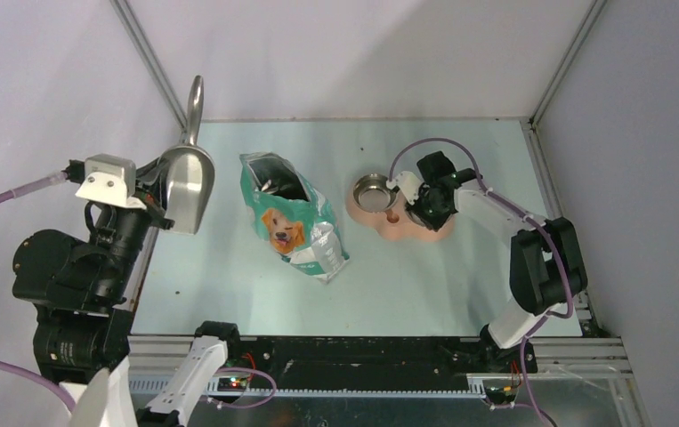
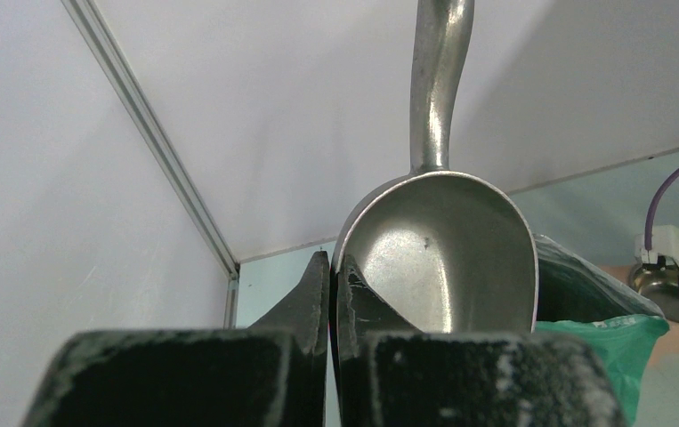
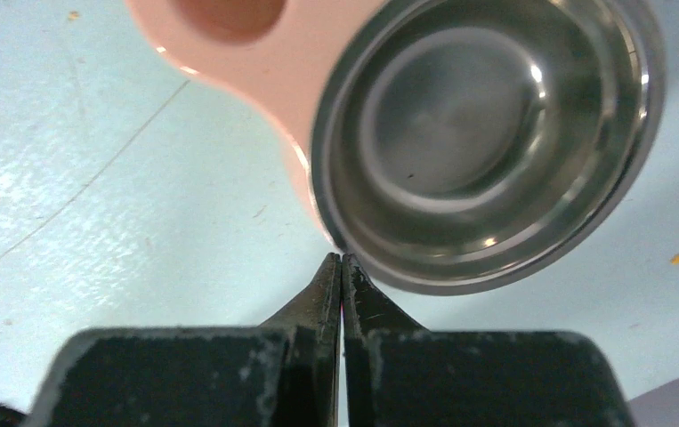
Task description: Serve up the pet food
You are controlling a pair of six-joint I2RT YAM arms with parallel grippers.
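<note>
My left gripper (image 1: 159,203) is shut on the rim of the grey metal scoop (image 1: 186,182) and holds it in the air at the table's left edge, handle pointing away. In the left wrist view (image 2: 331,267) the scoop (image 2: 442,258) is empty. The teal bag (image 1: 293,218) lies open on the table; no pet food shows, its mouth is dark. My right gripper (image 1: 404,203) is shut, with its tips (image 3: 342,260) at the rim of the empty right steel bowl (image 3: 478,142) in the pink feeder (image 3: 255,62).
The pink feeder (image 1: 411,229) sits right of the bag, with a steel bowl (image 1: 373,191) on each side; its right side is hidden under my right arm. Walls and metal frame posts close in the table. A small orange crumb (image 3: 676,259) lies near the right bowl.
</note>
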